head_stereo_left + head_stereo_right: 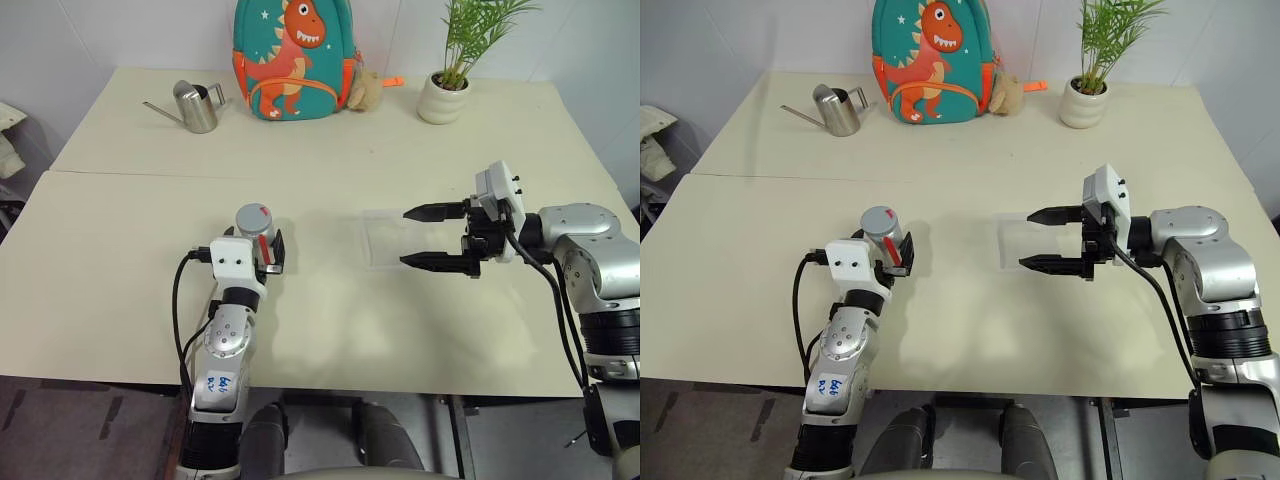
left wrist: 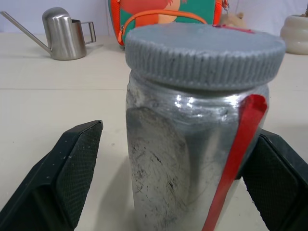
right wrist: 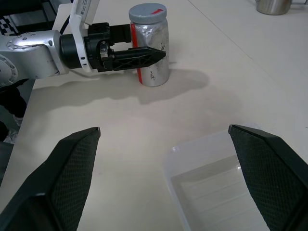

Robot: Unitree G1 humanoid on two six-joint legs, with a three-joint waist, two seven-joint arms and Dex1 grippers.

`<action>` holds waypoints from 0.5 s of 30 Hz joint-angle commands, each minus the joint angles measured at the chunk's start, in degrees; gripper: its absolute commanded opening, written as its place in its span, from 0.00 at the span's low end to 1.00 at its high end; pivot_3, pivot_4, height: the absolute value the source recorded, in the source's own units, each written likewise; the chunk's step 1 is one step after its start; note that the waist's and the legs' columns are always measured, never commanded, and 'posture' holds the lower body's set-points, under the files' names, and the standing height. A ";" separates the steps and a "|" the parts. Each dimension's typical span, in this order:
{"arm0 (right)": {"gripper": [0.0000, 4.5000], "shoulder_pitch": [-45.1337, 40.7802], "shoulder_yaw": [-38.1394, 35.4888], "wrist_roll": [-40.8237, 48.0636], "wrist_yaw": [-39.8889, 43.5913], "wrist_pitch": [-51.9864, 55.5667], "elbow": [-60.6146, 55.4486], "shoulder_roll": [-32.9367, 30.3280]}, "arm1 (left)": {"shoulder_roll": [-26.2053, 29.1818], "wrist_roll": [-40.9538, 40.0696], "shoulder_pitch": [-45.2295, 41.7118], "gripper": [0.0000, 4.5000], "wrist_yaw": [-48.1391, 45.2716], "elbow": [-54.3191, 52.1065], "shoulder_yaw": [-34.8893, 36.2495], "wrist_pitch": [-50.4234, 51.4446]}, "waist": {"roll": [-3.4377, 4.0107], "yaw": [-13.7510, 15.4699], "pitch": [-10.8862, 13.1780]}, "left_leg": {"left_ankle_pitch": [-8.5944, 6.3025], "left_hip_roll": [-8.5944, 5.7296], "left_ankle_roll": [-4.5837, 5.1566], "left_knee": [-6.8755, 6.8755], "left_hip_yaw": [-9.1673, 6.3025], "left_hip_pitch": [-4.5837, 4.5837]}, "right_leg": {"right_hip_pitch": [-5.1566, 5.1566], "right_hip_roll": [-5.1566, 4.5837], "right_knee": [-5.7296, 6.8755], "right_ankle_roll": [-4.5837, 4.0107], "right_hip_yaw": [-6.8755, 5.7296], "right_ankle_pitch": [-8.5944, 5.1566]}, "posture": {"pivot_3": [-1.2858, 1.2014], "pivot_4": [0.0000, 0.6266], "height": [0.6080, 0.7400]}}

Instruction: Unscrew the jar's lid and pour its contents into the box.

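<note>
Left of centre in the head view, the jar (image 1: pixel 256 232) stands upright on the cream table (image 1: pixel 330 320), its grey ribbed lid (image 1: pixel 254 217) screwed on with a small red mark on top. Its silvery body carries a red strip running down one side; I can read no words on it, and I cannot tell what is inside through the scuffed wall. My left gripper (image 1: pixel 268 252) reaches around the jar from the near side, its two black fingers (image 2: pixel 62 178) standing on either side of the body. In my left wrist view one pad is clear of the jar with a gap showing, and the other sits right by the red strip; I cannot tell whether that one touches.

Right of centre lies the box (image 1: pixel 385 240), clear and shallow, with nothing visible in it. My right gripper (image 1: pixel 422 237) hangs over its right end, pointing toward the jar, fingers wide apart and holding nothing.

Along the top of the frame stand a steel watering can (image 1: pixel 193 107) at upper left, a teal dinosaur backpack (image 1: pixel 293 60) in the middle, and a white plant pot (image 1: pixel 443 98) holding a green plant at upper right.

My left forearm bears blue handwriting, too small to read.
</note>
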 commanded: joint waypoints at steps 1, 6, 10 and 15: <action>1.00 -0.16 -0.72 0.02 -0.37 -0.84 -0.93 0.04 | 0.16 0.81 -1.07 0.79 0.32 -1.20 0.05 -1.62 | 0.00 0.02 0.00 | 0.00 0.00 0.00 0.00 0.00 0.00 | 0.00 0.00 0.00 0.00 0.00 0.00 | 0.52 0.24 1.00; 1.00 -0.02 -0.84 -0.30 -0.53 -0.88 -0.90 0.09 | 0.29 0.67 -1.15 0.66 0.00 -1.06 0.05 -1.99 | 0.00 0.00 0.00 | 0.00 0.00 0.00 0.00 0.00 0.00 | 0.00 0.00 0.00 0.00 0.00 0.00 | 0.52 0.24 1.00; 1.00 0.35 -1.01 -0.21 -0.72 -0.79 -1.29 -0.05 | 0.40 0.53 -0.87 0.66 -0.39 -1.36 -0.09 -2.33 | 0.00 0.01 0.00 | 0.00 0.00 0.00 0.00 0.00 -0.01 | 0.00 0.00 -0.01 0.00 0.00 0.00 | 0.52 0.24 1.00; 1.00 0.40 -0.95 -0.40 -0.97 -0.89 -1.11 -0.10 | 1.20 -0.20 -0.95 0.66 -1.49 -1.50 0.61 -2.42 | 0.00 -0.01 0.00 | 0.00 0.00 0.00 0.00 0.00 -0.01 | 0.00 0.00 0.00 0.00 0.00 0.00 | 0.52 0.24 1.00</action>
